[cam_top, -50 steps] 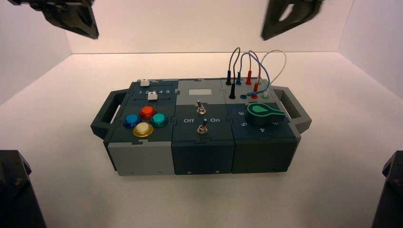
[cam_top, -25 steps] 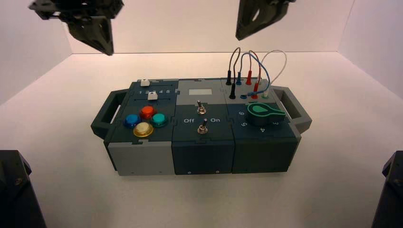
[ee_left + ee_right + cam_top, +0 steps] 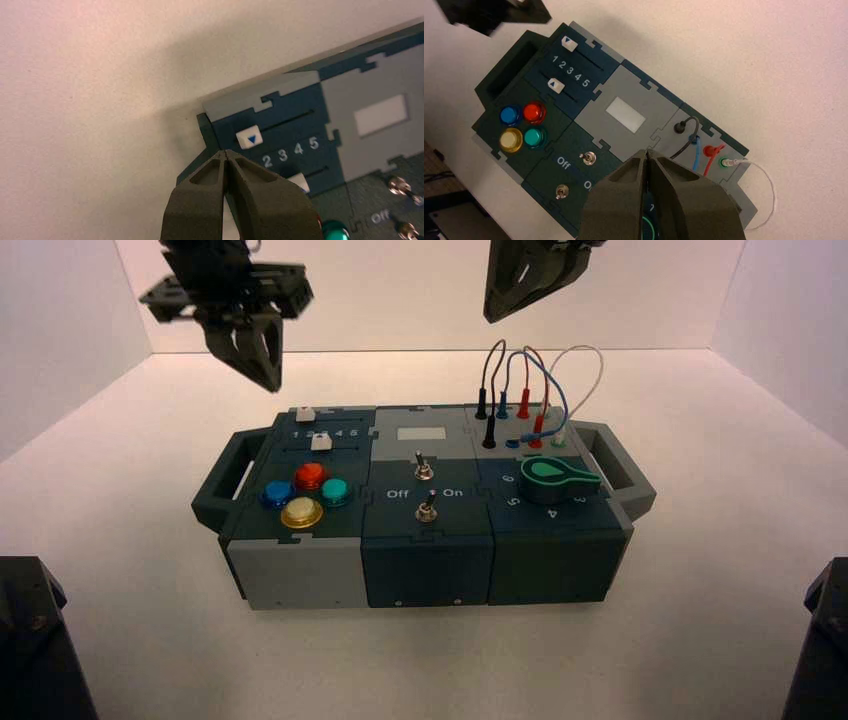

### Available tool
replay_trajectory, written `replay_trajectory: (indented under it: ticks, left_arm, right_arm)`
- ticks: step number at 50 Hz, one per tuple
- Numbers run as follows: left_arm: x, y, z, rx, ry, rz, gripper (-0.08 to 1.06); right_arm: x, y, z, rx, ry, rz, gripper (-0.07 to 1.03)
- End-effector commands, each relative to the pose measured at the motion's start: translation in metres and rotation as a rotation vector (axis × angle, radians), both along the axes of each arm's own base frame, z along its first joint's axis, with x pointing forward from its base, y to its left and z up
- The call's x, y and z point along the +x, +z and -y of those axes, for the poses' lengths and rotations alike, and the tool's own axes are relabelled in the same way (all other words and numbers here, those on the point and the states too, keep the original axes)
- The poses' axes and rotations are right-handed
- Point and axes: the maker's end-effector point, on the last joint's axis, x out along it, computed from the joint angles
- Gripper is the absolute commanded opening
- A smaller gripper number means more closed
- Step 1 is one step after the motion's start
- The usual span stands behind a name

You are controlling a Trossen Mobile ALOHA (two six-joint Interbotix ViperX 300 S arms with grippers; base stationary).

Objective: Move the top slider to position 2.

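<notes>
The top slider (image 3: 306, 414) is a small white knob with a blue arrow (image 3: 249, 139) at the back left of the box (image 3: 300, 575). In the right wrist view the top slider (image 3: 569, 44) stands level with the printed 1. Position 2 (image 3: 267, 161) is the "2" in the numeral row (image 3: 562, 64) between the two slider slots. My left gripper (image 3: 268, 380) hangs shut above the box's back left corner; its tips (image 3: 226, 152) are a little short of the knob and touch nothing. My right gripper (image 3: 495, 312) is shut and empty, high over the box's back right (image 3: 647, 151).
The twin white slider (image 3: 321, 443) sits just in front of the numerals. Coloured round buttons (image 3: 309, 476), two toggle switches (image 3: 424, 469), a green knob (image 3: 556, 477) and plugged wires (image 3: 520, 375) fill the rest of the box. Handles (image 3: 222, 475) stick out at both ends.
My left gripper has swung right and down from the upper left corner toward the box's back left corner. The right gripper has shifted a little left. The box's parts stand as before.
</notes>
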Motion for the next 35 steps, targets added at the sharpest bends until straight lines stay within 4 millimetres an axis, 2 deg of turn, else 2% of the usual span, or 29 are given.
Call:
replay_trajectory:
  ticks: [1,11,35]
  left_arm:
    - [0.011,0.005,0.006,-0.012,0.002,0.021,-0.03]
    - [0.012,-0.004,0.006,-0.006,0.005,0.002,-0.03]
    - [0.011,-0.008,0.010,-0.002,-0.010,-0.004,-0.03]
  right_arm:
    - [0.004,0.013,-0.005,0.028,0.006,0.035,-0.02]
    - [0.004,0.013,-0.005,0.027,0.006,0.034,-0.02]
    - [0.004,0.010,-0.003,0.020,0.003,0.031,-0.02]
